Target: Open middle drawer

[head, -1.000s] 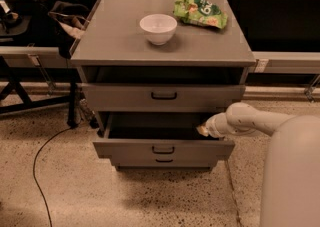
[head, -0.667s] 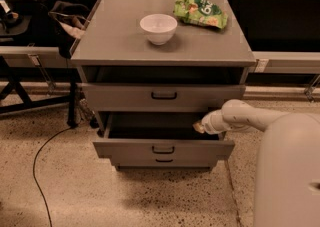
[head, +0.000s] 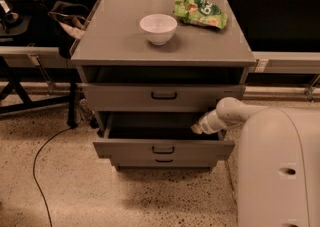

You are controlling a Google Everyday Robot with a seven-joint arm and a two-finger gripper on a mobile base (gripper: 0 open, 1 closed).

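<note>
The grey cabinet (head: 120, 41) has three drawers. The middle drawer (head: 130, 149) is pulled out toward me; its wide flat front carries a small black loop handle (head: 163, 149), and its interior lies dark in shadow. My gripper (head: 196, 129) is at the end of the white arm (head: 227, 113), over the right side of the open drawer, just behind its front and right of the handle. The top drawer (head: 120, 97), with a bigger handle, sits above. Only a thin strip of the bottom drawer (head: 163, 161) shows below.
A white bowl (head: 158, 28) and a green snack bag (head: 200, 12) lie on the cabinet top. My white body (head: 280, 171) fills the lower right. A black cable (head: 42, 156) runs over the speckled floor at left, beside a black stand (head: 20, 96) and a dark bag (head: 67, 18).
My gripper and arm have shifted slightly left over the open middle drawer. The drawer itself has not visibly moved.
</note>
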